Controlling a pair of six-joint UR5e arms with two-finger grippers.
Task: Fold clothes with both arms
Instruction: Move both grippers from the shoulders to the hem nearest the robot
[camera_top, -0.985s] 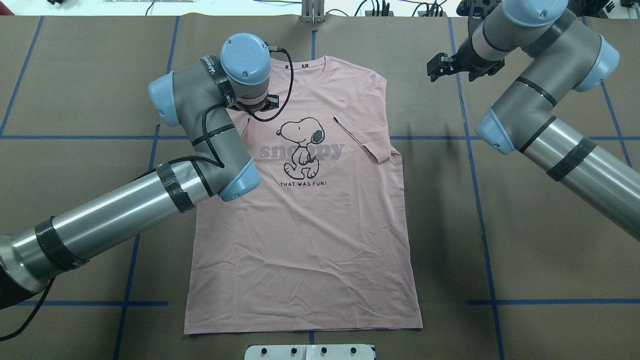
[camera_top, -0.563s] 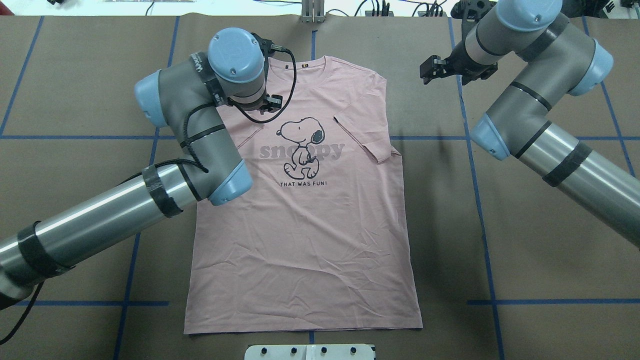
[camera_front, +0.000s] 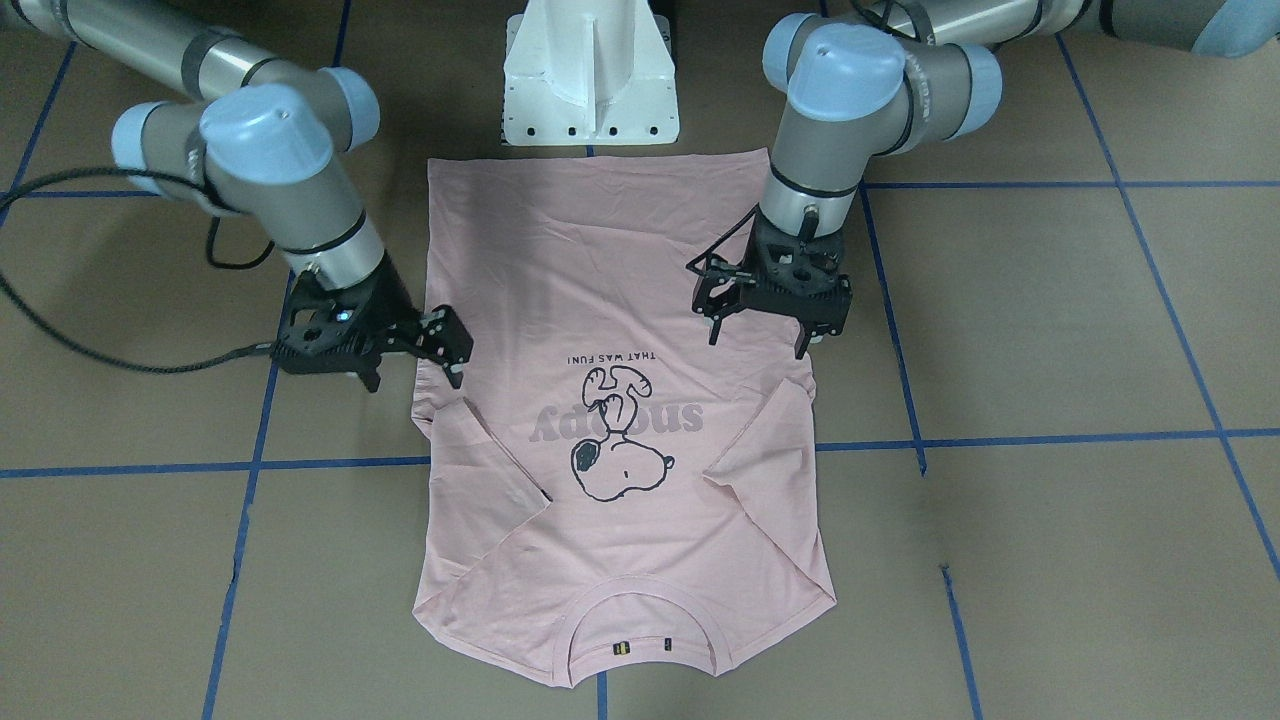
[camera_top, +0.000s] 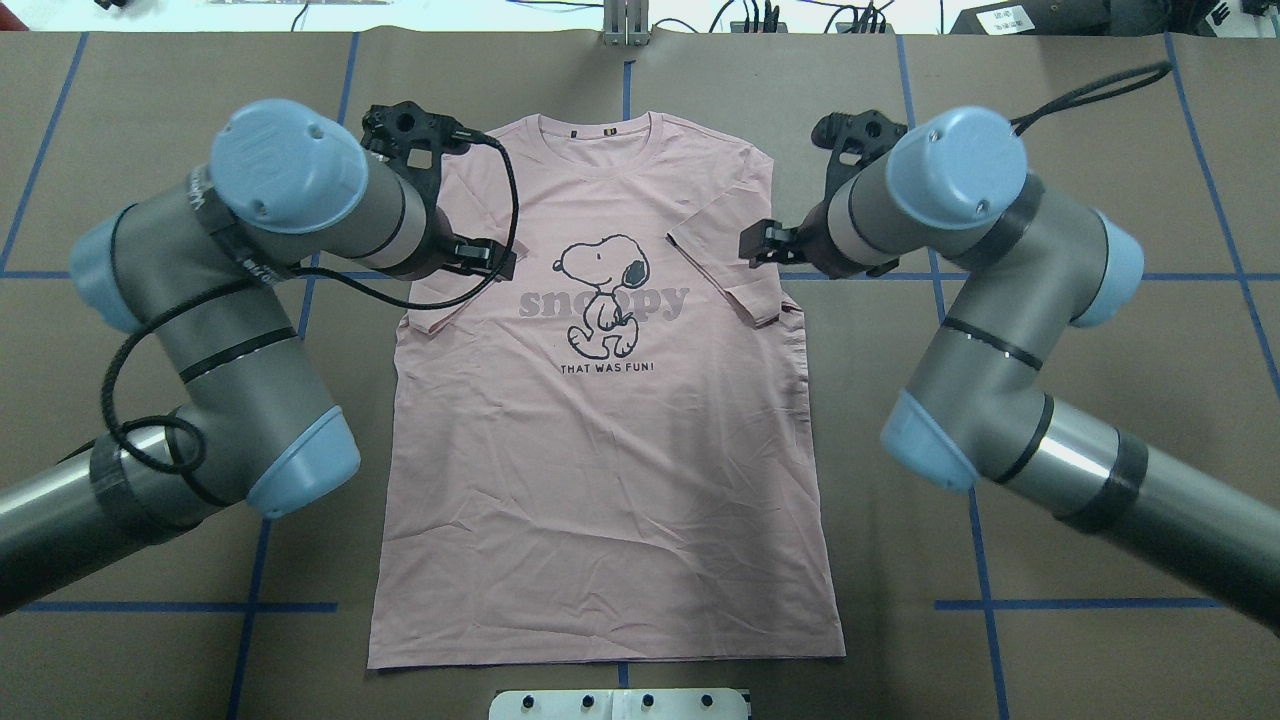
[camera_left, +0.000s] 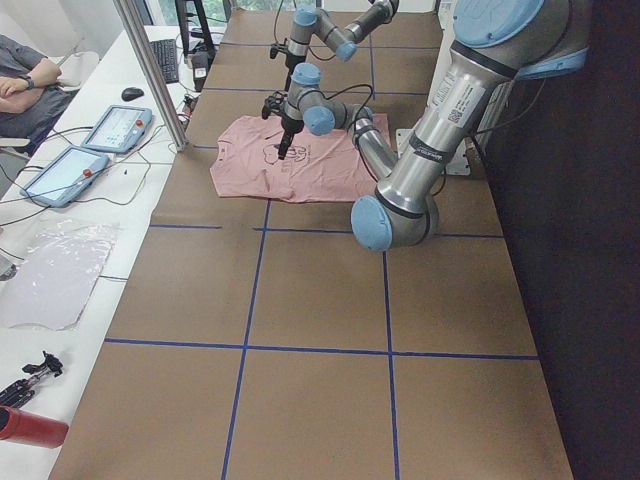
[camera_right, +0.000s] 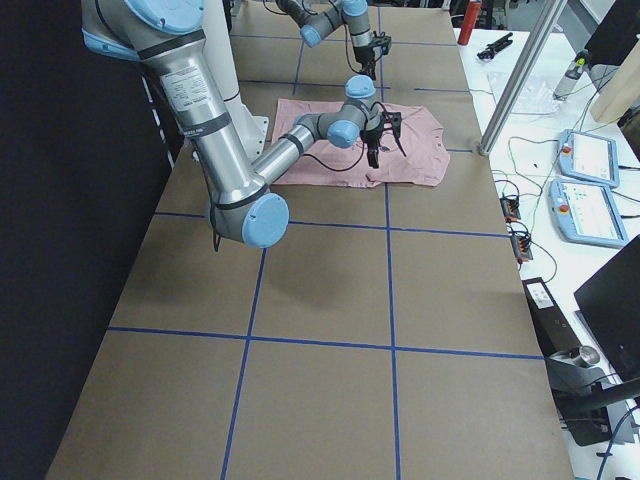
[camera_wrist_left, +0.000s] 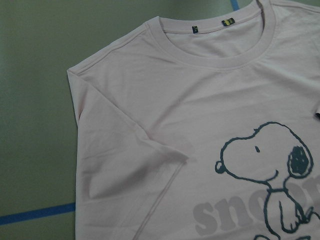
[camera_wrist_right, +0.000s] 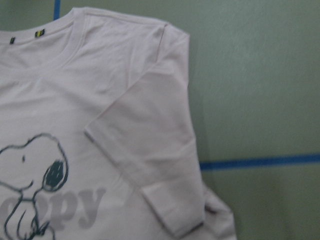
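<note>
The pale pink short-sleeved cotton T-shirt (camera_top: 600, 480) lies flat, print up, mid-way along the brown paper-covered table (camera_top: 1050, 150), its collar away from the robot and both sleeves turned in over the chest. The black left gripper (camera_front: 756, 345) and black right gripper (camera_front: 415, 377) hang over its side edges, fingers spread wide and empty; a pinch catching only the top layer or a loose sleeve could undo the tuck, and uneven lifts would likely skew the fold. The chest reads "snoopy" in grey and "THAT WAS FUN!" in black.
</note>
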